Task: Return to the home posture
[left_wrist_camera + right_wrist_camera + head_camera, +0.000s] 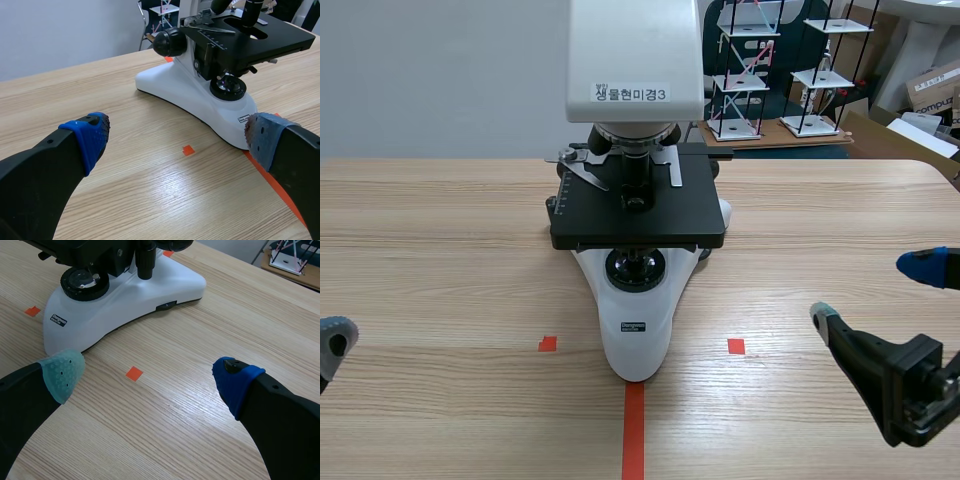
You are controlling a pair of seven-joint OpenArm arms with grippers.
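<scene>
The left gripper (176, 137) and right gripper (147, 376) flank the microscope (638, 300), fingers apart and empty; the right sits nearer its base.

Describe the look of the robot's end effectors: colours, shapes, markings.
The left end effector has two thick, curved black fingers, one tipped with a bright blue pad, the other with a grey-blue dotted pad. The right end effector is alike: one pale grey-green dotted pad, one deep blue pad. No cables or printed markings show.
</scene>
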